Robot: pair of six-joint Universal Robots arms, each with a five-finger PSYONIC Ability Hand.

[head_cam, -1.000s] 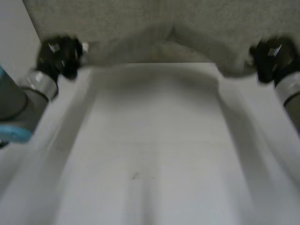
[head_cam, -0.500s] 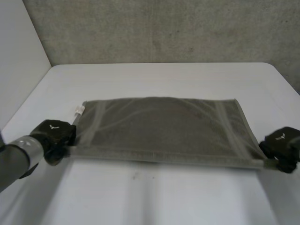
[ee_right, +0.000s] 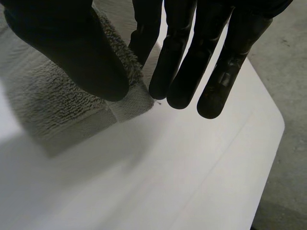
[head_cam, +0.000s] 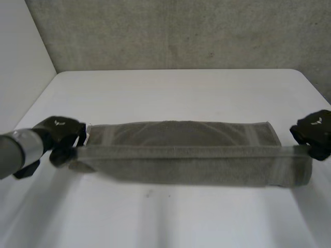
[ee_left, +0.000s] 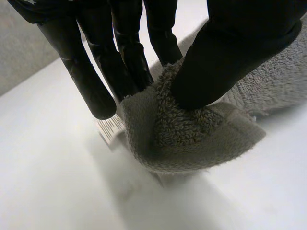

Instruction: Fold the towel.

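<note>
Grey terry towel (head_cam: 181,155) is laid across the white surface (head_cam: 170,93), one long edge stretched between left hand (head_cam: 59,137) and right hand (head_cam: 313,132), a corner pinched by each; both corners should be lowered level onto the far edge.

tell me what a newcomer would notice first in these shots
A grey towel stretched in a long band across the white table. The black left hand pinches one end corner and the right hand pinches the other, thumb against fingers.
</note>
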